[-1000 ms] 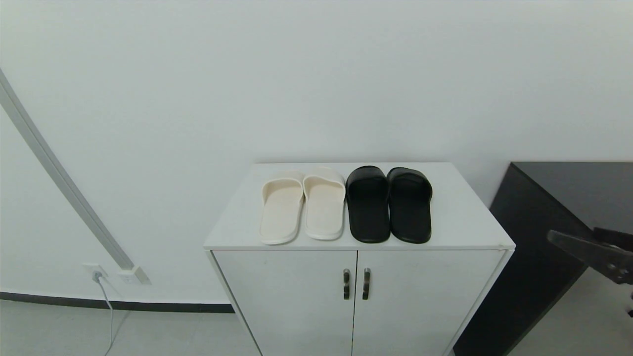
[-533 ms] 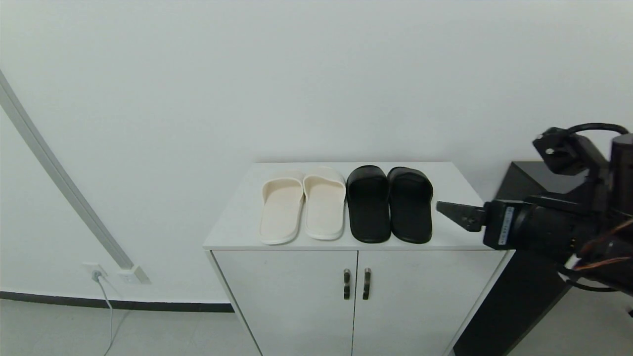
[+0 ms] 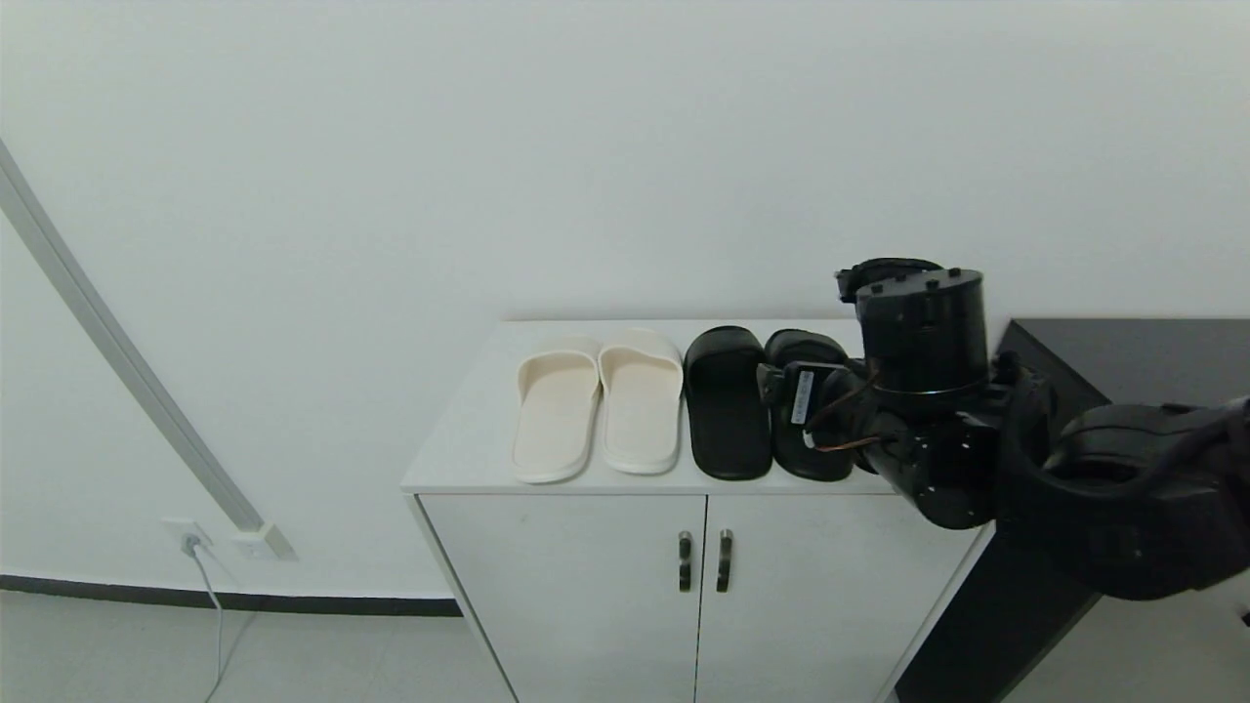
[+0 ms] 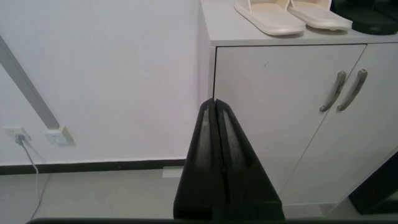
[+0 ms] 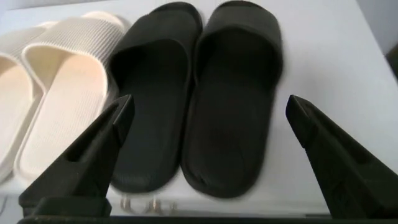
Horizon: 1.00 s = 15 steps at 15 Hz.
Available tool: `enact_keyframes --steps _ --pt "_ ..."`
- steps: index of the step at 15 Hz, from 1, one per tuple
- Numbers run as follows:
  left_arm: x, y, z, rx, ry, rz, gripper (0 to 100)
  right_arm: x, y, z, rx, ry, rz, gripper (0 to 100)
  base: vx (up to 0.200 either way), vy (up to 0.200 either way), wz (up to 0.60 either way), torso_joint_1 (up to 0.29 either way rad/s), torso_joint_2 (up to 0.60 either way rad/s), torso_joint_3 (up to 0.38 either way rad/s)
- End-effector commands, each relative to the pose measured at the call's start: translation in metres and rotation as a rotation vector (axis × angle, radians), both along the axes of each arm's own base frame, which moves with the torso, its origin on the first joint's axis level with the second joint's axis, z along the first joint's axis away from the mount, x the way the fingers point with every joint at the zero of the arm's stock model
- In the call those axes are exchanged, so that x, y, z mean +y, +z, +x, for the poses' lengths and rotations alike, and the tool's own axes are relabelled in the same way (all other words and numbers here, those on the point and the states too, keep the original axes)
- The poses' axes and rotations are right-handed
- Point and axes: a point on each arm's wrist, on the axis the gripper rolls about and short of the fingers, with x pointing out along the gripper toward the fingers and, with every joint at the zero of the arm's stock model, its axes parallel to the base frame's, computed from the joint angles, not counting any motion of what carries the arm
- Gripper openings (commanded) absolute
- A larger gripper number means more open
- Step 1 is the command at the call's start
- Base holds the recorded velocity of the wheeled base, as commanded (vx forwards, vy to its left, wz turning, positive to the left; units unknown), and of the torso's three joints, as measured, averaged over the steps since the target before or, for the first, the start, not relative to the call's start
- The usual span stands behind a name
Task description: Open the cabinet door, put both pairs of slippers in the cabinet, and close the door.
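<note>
White wall behind; the cabinet [image 3: 469, 444] stands lower centre in the head view, doors shut. On its top lie the cream slippers [image 3: 640, 410], with the black slippers [image 3: 728, 405] to their right. Your right tool [image 5: 210, 102] hovers over the black pair, fingers wide apart. Your left tool [image 4: 215, 106] is pressed together, well apart from the slippers. The slippers are probably light, bendy foam, so pinch them at the strap.

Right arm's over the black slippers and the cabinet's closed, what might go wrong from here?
1. The cabinet doors are shut while the open right end effector hangs over the black slippers. Grabbing them first would likely leave only the left end effector, now shut, for the handles.
2. The black slippers lie close beside the white slippers, heels near the front edge. A sloppy grasp may catch one slipper or push others off.
</note>
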Motion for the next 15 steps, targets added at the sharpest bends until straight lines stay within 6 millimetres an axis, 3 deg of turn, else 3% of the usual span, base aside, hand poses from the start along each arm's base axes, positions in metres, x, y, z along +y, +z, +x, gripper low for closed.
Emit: enact_keyframes --steps 1,5,15 --pt "0.0 0.0 0.0 0.001 0.0 0.0 0 0.021 -0.023 0.021 0.028 -0.021 -0.041 100 0.0 0.0 0.0 0.0 0.0 0.0" --pt "0.0 0.0 0.0 0.001 0.0 0.0 0 0.031 -0.036 0.038 0.035 -0.025 -0.089 100 0.0 0.0 0.0 0.0 0.0 0.0" --pt "0.0 0.0 0.0 0.001 0.0 0.0 0 0.029 -0.048 0.102 -0.031 -0.083 -0.137 100 0.0 0.0 0.0 0.0 0.0 0.0"
